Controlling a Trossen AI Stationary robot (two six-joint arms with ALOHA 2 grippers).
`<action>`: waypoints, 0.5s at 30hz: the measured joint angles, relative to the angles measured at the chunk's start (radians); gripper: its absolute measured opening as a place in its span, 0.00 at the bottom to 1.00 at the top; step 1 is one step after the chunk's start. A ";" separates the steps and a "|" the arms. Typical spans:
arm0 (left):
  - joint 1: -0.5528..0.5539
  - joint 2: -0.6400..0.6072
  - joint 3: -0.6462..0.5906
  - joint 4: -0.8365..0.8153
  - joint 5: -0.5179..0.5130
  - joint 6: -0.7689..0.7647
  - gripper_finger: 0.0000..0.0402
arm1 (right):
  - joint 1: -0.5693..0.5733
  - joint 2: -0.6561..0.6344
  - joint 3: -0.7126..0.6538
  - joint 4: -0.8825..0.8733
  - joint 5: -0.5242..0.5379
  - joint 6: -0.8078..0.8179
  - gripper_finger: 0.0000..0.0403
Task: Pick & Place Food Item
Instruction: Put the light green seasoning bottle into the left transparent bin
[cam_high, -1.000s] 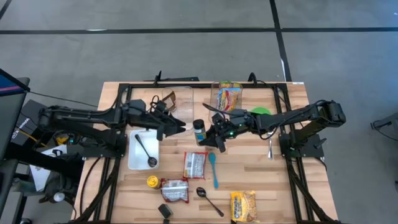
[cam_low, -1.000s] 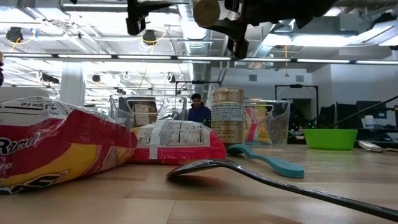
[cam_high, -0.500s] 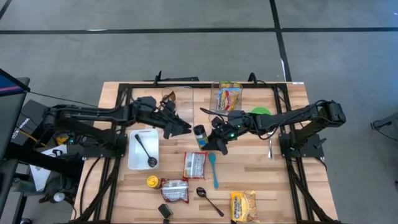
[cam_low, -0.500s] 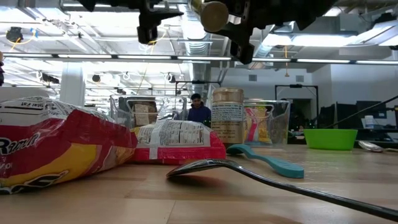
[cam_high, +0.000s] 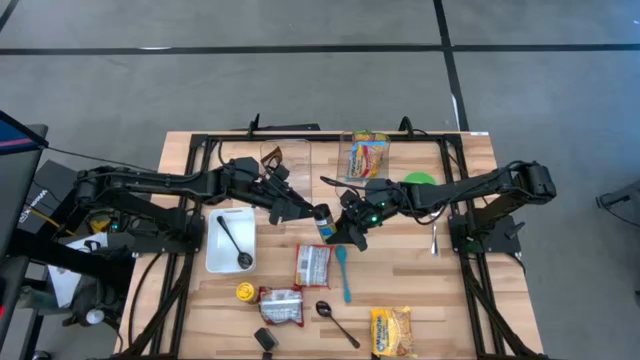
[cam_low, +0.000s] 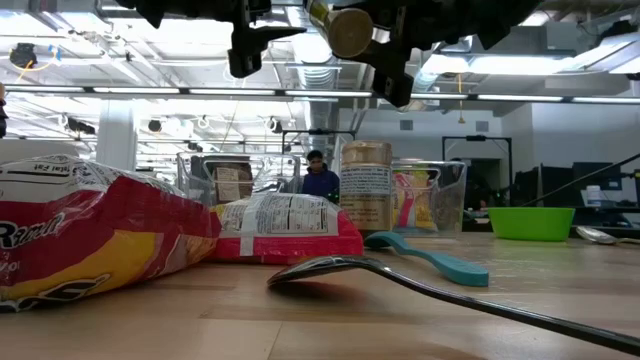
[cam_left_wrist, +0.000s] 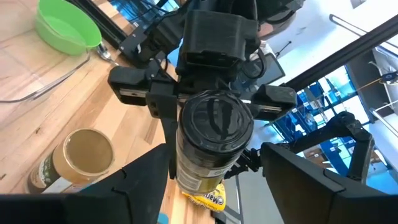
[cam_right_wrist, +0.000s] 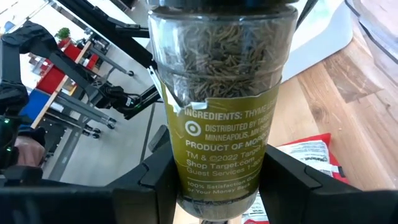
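Right gripper (cam_high: 345, 222) clamped on the thyme jar (cam_high: 322, 221), jar held lying sideways in the air above mid-table (cam_high: 400, 290), its black lid (cam_left_wrist: 216, 121) pointing toward the left arm. Right wrist view: jar (cam_right_wrist: 219, 118) sits between the two dark fingers, label readable, dried herb visible inside. Left gripper (cam_high: 303, 212) level with the jar, fingers apart, one on each side of the lid end; contact cannot be judged. On the table below: a second spice jar (cam_low: 366, 186) upright, a red food packet (cam_high: 313, 265), a teal spoon (cam_high: 342, 272) beside it, green bowl (cam_high: 421, 180) toward the right arm's side.
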 joint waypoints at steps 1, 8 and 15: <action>-0.002 0.001 0.000 0.001 0.000 0.000 0.64 | 0.000 0.000 0.000 0.001 0.000 -0.002 0.42; -0.008 0.060 0.000 0.065 0.001 0.000 0.67 | 0.000 0.000 0.000 -0.002 0.000 0.000 0.42; -0.026 0.127 0.000 0.173 0.011 0.001 0.67 | -0.001 0.000 0.000 -0.005 -0.023 0.016 0.42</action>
